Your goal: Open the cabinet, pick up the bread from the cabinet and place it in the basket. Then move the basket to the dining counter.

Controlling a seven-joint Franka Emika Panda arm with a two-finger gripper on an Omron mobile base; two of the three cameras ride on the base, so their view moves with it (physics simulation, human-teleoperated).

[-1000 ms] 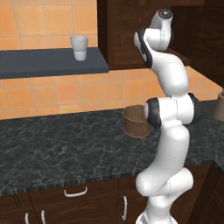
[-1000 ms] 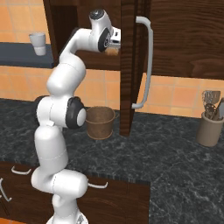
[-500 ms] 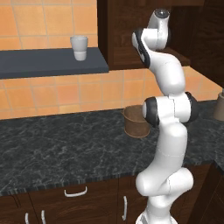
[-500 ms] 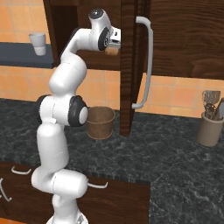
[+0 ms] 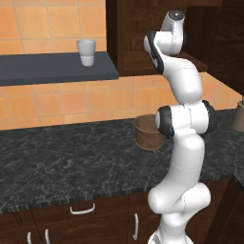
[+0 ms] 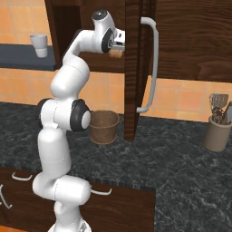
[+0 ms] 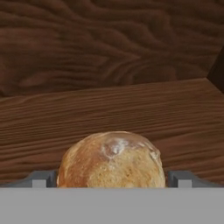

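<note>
Cabinet (image 6: 136, 68) door stands swung out, edge-on toward the right base camera, its one long silver bar handle (image 6: 153, 68) on the outer face. The gripper (image 6: 120, 44) is inside the cabinet opening, just left of the door's edge, at the level of the cabinet's shelf floor (image 7: 109, 113). One bread (image 7: 111, 159) sits on that floor, well in from the cabinet's back wall; in the hand view it lies right between the two fingertips (image 7: 41, 178), one tip at each side of it, fingers spread wide apart and not clamped; whether the tips touch the crust cannot be told. In the right base view the bread (image 6: 116, 53) shows as a small tan lump just below the hand.

Bare shelf floor lies all round the bread, with a dark corner at the far right of the cabinet.

One basket (image 6: 104, 127) stands upright on the black veined counter (image 6: 172, 158), below the cabinet and just left of the door's lower edge; in the left base view the basket (image 5: 147, 132) is partly behind the arm's elbow. The counter is bare in front of the basket, out to its front edge.

One white cup (image 5: 86, 51) stands on the dark shelf (image 5: 57, 69) left of the cabinet. One utensil holder (image 6: 217, 131) is on the counter well right of the door.
</note>
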